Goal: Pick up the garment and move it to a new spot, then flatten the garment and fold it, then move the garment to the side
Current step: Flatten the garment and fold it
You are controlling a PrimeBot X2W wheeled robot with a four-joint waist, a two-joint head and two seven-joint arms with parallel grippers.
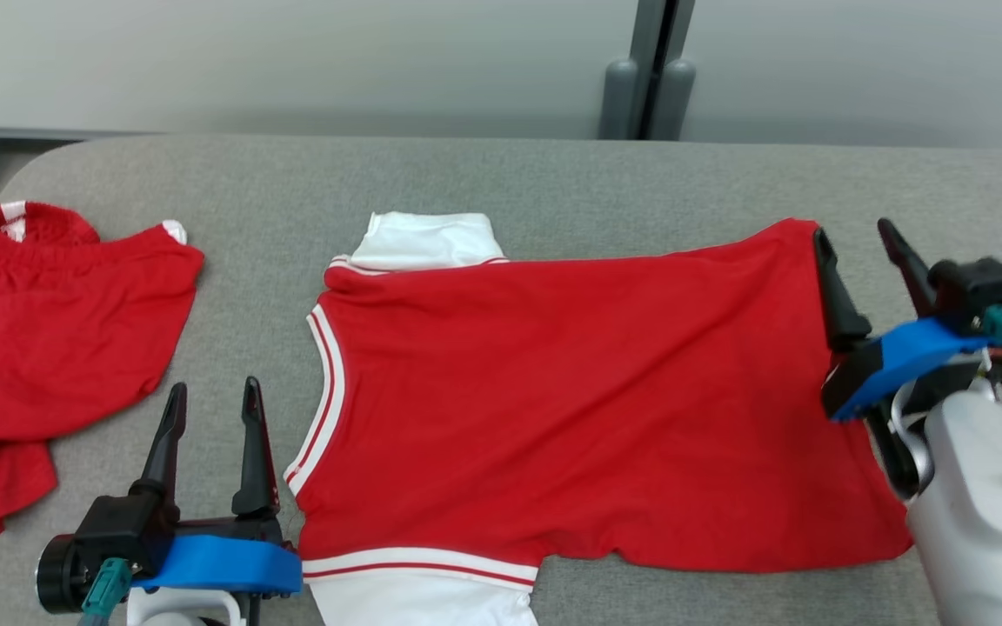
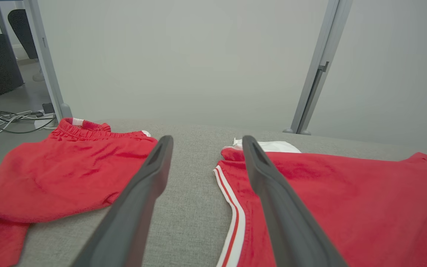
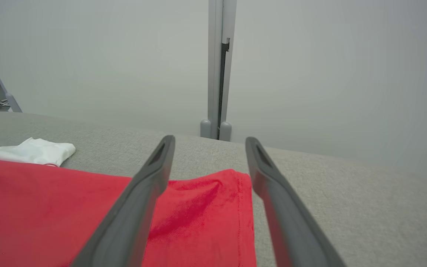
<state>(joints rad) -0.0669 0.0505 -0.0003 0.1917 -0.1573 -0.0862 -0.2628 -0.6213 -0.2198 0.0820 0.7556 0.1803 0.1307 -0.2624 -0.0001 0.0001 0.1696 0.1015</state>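
Observation:
The garment (image 1: 571, 391), a red shirt with white sleeves and red-and-white striped trim, lies spread nearly flat across the middle of the grey table (image 1: 553, 174). My right gripper (image 1: 853, 233) is open at the shirt's far right corner, its left finger over the hem. In the right wrist view that red corner (image 3: 206, 207) rests on the table below my open right gripper (image 3: 209, 140), with nothing pinched. Just left of the shirt's striped edge (image 2: 232, 211), my left gripper (image 1: 214, 391) is open and empty. The left wrist view has my left gripper (image 2: 207, 140) over bare table.
A second red garment (image 1: 57, 339) with an elastic waistband lies crumpled at the table's left end, also visible as red cloth (image 2: 69, 170) in the left wrist view. A pale wall with a grey post (image 1: 653, 69) runs behind the table. Cables (image 2: 6, 122) lie on the floor at far left.

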